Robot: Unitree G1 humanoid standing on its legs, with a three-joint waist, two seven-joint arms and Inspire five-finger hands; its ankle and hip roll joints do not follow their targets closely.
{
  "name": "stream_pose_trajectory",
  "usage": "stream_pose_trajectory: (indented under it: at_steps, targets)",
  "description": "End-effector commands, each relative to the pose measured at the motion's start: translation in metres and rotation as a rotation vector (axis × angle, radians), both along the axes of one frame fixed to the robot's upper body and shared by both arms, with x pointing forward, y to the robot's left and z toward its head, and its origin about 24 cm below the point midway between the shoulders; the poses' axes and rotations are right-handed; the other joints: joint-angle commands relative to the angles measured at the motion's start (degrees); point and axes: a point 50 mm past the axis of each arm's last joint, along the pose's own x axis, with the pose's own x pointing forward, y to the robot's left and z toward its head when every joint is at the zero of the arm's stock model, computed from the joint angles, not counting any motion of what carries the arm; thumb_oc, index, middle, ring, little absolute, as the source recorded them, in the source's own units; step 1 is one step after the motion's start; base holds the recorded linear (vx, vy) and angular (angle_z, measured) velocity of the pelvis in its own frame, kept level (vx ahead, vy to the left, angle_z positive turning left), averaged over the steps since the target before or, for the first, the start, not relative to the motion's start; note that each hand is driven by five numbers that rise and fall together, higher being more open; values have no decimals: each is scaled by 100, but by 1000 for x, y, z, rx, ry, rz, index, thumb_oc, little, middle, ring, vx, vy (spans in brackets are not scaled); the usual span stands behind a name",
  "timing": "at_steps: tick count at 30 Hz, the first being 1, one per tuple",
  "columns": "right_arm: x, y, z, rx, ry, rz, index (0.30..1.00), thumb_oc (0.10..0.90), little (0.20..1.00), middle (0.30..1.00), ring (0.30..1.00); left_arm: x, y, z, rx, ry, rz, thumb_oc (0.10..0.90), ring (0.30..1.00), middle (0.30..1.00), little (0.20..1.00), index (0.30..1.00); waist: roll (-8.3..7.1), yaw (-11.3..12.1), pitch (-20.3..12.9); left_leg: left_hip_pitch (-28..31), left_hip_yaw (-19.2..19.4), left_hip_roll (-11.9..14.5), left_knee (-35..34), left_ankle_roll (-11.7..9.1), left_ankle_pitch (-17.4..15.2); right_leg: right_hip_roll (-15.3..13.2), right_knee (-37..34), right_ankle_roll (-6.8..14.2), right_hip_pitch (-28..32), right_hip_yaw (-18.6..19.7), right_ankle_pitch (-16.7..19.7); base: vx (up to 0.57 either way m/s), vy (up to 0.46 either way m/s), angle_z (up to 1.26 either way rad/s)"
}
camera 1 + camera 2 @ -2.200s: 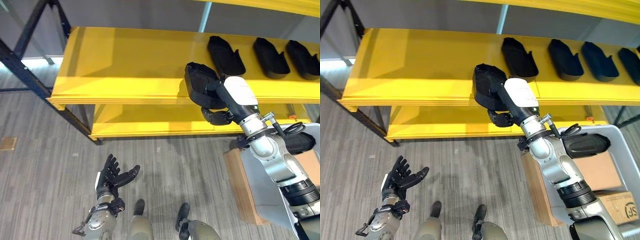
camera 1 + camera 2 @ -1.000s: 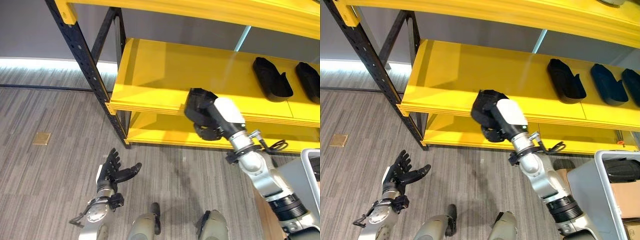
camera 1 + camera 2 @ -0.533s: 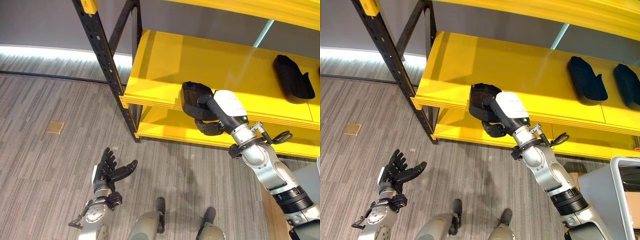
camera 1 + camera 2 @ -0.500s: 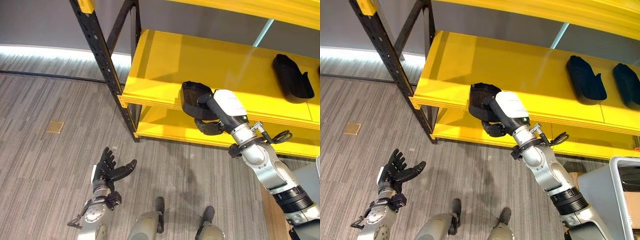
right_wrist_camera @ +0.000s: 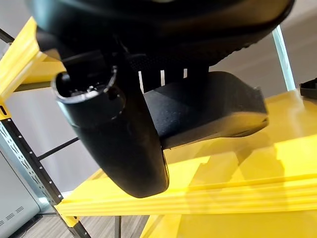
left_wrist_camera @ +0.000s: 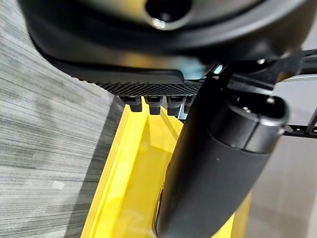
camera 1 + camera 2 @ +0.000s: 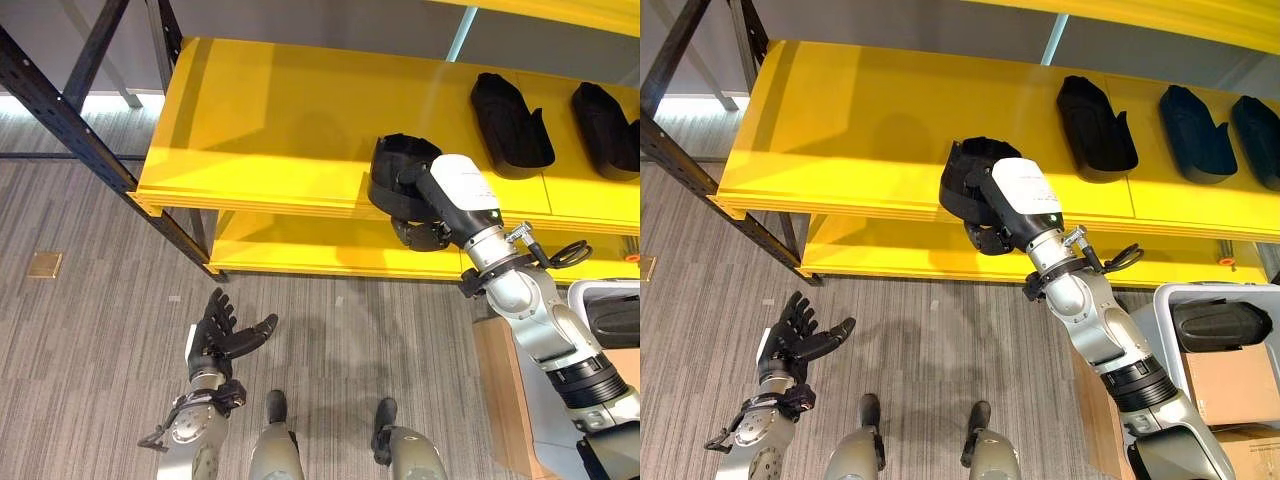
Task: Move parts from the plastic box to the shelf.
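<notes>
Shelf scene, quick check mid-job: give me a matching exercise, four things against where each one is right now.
Things:
1. right hand
2. left hand
3. held black part
4. plastic box

Places:
A. over the floor, open
B. at the yellow shelf's front edge
C. curled round a black part
D. far right, a black part inside

Pairs: 1-C, 2-A, 3-B, 4-D

Part [image 7: 398, 175] at shelf [image 7: 260, 120] front edge, others [image 7: 510, 105] right

Yellow shelf [image 7: 270, 120], black parts [image 7: 510, 105], grey streaked floor [image 7: 90, 330]
</notes>
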Motion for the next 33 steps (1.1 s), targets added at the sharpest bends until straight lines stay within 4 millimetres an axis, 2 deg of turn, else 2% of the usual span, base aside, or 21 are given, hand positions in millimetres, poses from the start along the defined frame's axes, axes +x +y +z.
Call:
stream_pose_trajectory:
  at_steps: [1, 7, 9, 10, 11, 12, 13, 14, 15, 16, 17, 18, 19, 21, 22, 23, 24, 25, 27, 30, 33]
  targets:
    - [-14, 15, 69, 83, -334, 118, 300, 400, 300, 300, 300, 4, 5, 36, 44, -205, -10, 900, 1000, 1000, 1000, 1000, 235, 186, -542, 850, -92, 1050, -277, -237, 138, -619, 558, 466, -462, 160, 207, 43, -85, 2]
    - [-17, 17, 75, 70, -353, 144, 300, 400, 300, 300, 300, 2, 5, 34, 35, -197, -1, 900, 1000, 1000, 1000, 1000, 281, 223, -539, 773, -235, 1144, 3, -276, 479, -393, 540, 299, -453, 202, 64, 45, -95, 1]
    - [-17, 21, 78, 68, -366, 165, 300, 400, 300, 300, 300, 0, 7, 32, 29, -189, 13, 900, 1000, 1000, 1000, 1000, 270, 282, -520, 714, -306, 1207, 297, -288, 693, -243, 435, 171, -331, 215, -29, 66, -223, -7]
    - [-19, 29, 84, 65, -387, 202, 300, 400, 300, 300, 300, -3, 9, 30, 21, -180, 28, 900, 1000, 1000, 1000, 1000, 189, 448, -416, 338, -503, 1243, 1152, -258, 1142, -33, 133, -63, -46, 236, -156, 0, -334, -7]
    - [-19, 29, 88, 59, -401, 204, 300, 400, 300, 300, 300, -2, 9, 30, 22, -180, 25, 900, 1000, 1000, 1000, 1000, 138, 520, -308, -68, -711, 1234, 1715, -213, 1364, 84, -53, -220, 124, 158, -180, -3, -468, -13]
    - [-19, 30, 95, 55, -424, 207, 300, 400, 300, 300, 300, -1, 8, 32, 24, -183, 14, 900, 1000, 1000, 1000, 1000, 56, 622, -185, -383, -827, 1114, 2162, -135, 1441, 159, -180, -353, 258, 104, -211, -29, -328, -6]
    - [-19, 30, 98, 62, -436, 207, 300, 400, 300, 300, 300, 0, 8, 32, 24, -185, 11, 900, 1000, 1000, 1000, 1000, 31, 650, -121, -572, -865, 989, 2393, -101, 1262, 192, -278, -378, 361, 18, -264, -7, -197, 5]
    - [-19, 30, 98, 61, -436, 207, 300, 400, 300, 300, 300, 0, 8, 33, 24, -186, 11, 900, 1000, 1000, 1000, 1000, 35, 644, -122, -580, -874, 990, 2401, -102, 1258, 195, -279, -378, 363, 11, -264, 42, -101, 27]
    - [-19, 29, 101, 60, -451, 197, 300, 400, 300, 300, 300, 0, 8, 32, 27, -185, 7, 900, 1000, 1000, 1000, 1000, 4, 686, -108, -730, -805, 929, 2334, -107, 1082, 187, -333, -352, 441, -64, -319, 158, 3, 39]
    - [-20, 29, 108, 48, -471, 203, 300, 400, 300, 300, 300, 2, 7, 34, 31, -189, -3, 900, 1000, 1000, 1000, 1000, 20, 725, -137, -845, -661, 855, 1457, -156, 874, 183, -415, -256, 582, -109, -376, 258, 89, 56]
    - [-20, 30, 112, 49, -484, 208, 300, 400, 300, 300, 300, 2, 7, 35, 39, -189, -9, 900, 1000, 1000, 1000, 1000, 81, 780, -178, -952, -665, 807, 580, -248, 928, 190, -449, -157, 655, -111, -403, 304, 180, 55]
    - [-18, 32, 113, 41, -476, 210, 300, 400, 300, 300, 300, 3, 6, 34, 39, -186, -18, 900, 1000, 1000, 1000, 1000, 85, 822, -196, -841, -692, 781, 93, -307, 1081, 147, -399, -102, 704, -72, -413, 253, 204, 44]
    - [-17, 33, 112, 53, -470, 213, 300, 400, 300, 300, 300, 3, 6, 32, 40, -177, -21, 900, 1000, 1000, 1000, 1000, 126, 851, -225, -863, -803, 795, -278, -370, 1343, 146, -373, -62, 747, -46, -422, 153, 116, 11]
    - [-16, 36, 110, 81, -460, 225, 300, 400, 300, 300, 300, 3, 4, 30, 47, -165, -35, 900, 1000, 1000, 1000, 1000, 202, 920, -289, -919, -912, 770, -681, -476, 1513, 131, -348, 7, 952, -21, -503, 278, 199, -21]
    - [-17, 37, 107, 83, -451, 230, 300, 400, 300, 300, 300, 2, 5, 30, 39, -165, -33, 900, 1000, 1000, 1000, 1000, 219, 933, -350, -782, -915, 768, -649, -454, 1402, 84, -348, 50, 1064, -12, -546, 448, 375, -35]
    - [-18, 44, 100, 112, -432, 255, 300, 400, 300, 300, 300, 1, 7, 29, 39, -162, -31, 900, 1000, 1000, 1000, 1000, 211, 1039, -385, -707, -1114, 576, -208, -411, 979, -47, -396, 114, 1266, 118, -536, 256, 244, -57]
    - [-18, 44, 100, 113, -432, 254, 300, 400, 300, 300, 300, 1, 7, 29, 40, -161, -32, 900, 1000, 1000, 1000, 1000, 201, 1040, -385, -714, -1117, 566, -180, -408, 958, -54, -405, 119, 1279, 114, -535, 280, 313, -93]
    - [-19, 46, 95, 134, -416, 259, 300, 400, 300, 300, 300, 6, 6, 34, 48, -177, -54, 900, 1000, 1000, 1000, 1000, 147, 1049, -395, -914, -1039, 312, 425, -303, 586, -251, -494, 194, 1499, 65, -477, 173, 207, -71]
    - [-20, 49, 91, 159, -402, 275, 300, 400, 300, 300, 300, 11, 7, 41, 97, -197, -79, 900, 1000, 1000, 1000, 1000, 95, 1044, -429, -1092, -968, 108, 873, -181, 268, -391, -565, 262, 1583, 123, -401, 191, 251, -12]
    - [-20, 54, 92, 147, -399, 284, 300, 400, 300, 300, 300, 12, 8, 47, 123, -212, -91, 900, 1000, 1000, 1000, 1000, 39, 1071, -557, -1302, -798, -76, 1522, -36, -188, -634, -646, 388, 1659, 134, -279, 192, 221, -5]
    - [-20, 57, 97, 137, -409, 290, 300, 400, 300, 300, 300, 11, 10, 48, 129, -214, -83, 900, 1000, 1000, 1000, 1000, -2, 1071, -594, -1409, -722, -133, 1773, 41, -383, -722, -662, 434, 1633, 139, -204, 113, 114, -18]
